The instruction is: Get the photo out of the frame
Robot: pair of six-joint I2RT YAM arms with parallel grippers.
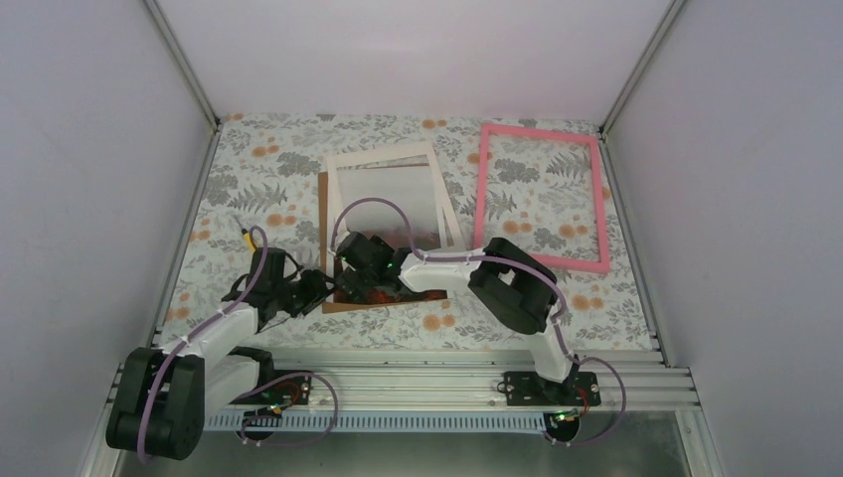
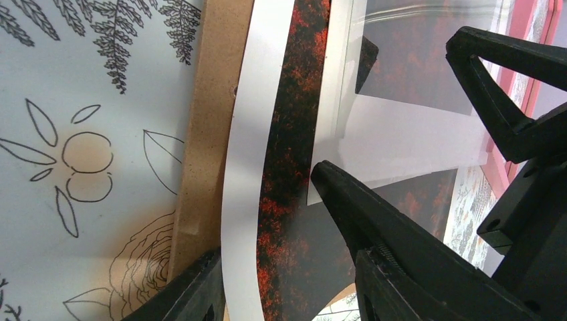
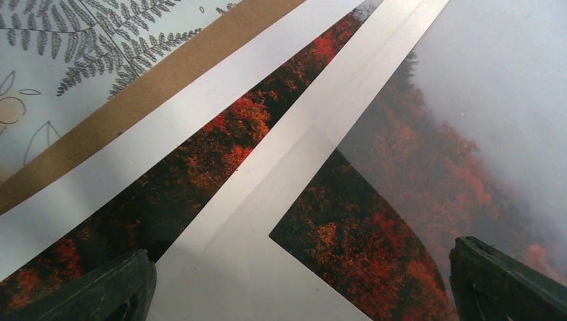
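Floral bench (image 1: 249, 179): photo (image 1: 388, 204) mid-bench on backing (image 2: 197, 134), under skewed mat (image 1: 378, 157), long axis running away from arms. Left claw (image 2: 264, 214) half-spread astride its near-left edge, no pinch seen. Right claw (image 3: 301, 251) spread wide over near end.

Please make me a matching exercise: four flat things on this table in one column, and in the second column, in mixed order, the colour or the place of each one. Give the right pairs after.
1. pink frame
2. photo
3. backing board
4. mat board

A. brown, showing at the stack's left edge
B. cream border with a window
C. empty, lying apart on the right
D. red-orange trees under grey mist

Pairs: 1-C, 2-D, 3-A, 4-B
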